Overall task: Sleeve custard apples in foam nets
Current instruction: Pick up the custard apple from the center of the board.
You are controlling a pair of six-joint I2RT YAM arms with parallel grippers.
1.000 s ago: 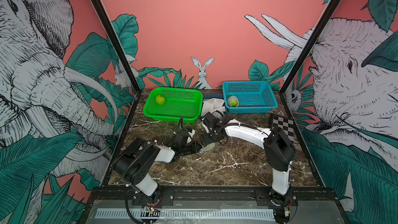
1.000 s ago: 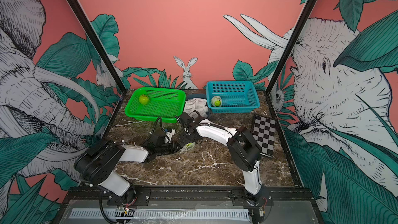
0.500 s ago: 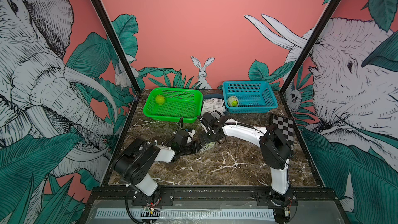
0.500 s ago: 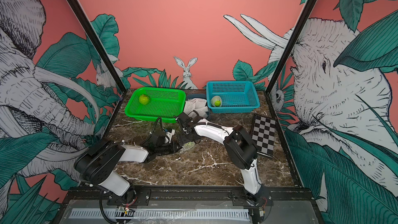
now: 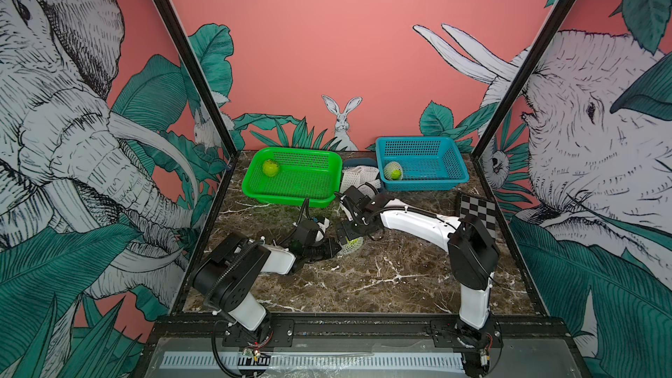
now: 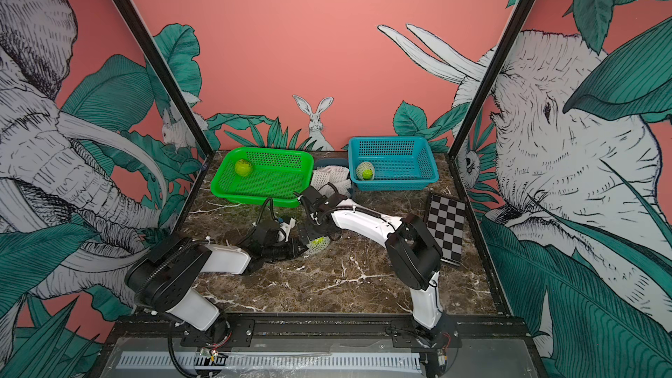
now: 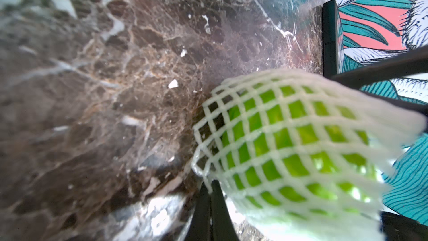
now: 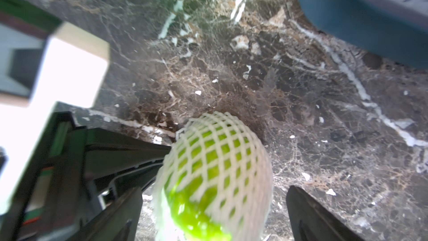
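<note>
The custard apple (image 8: 196, 205), inside its foam net (image 8: 220, 149), lies on the brown marble bench (image 8: 301, 112) between the wide jaws of the right gripper (image 8: 214, 187), touching neither. The left gripper (image 7: 209, 200) has its jaws closed on the net's edge. Pink jungle wall paintings (image 5: 582, 140) stand around.

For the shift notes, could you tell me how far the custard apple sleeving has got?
Done: a netted custard apple in the blue basket. In hand: the second custard apple, its foam net pinched by the left gripper, right gripper open around it. Left: the bare custard apple in the green basket.
</note>
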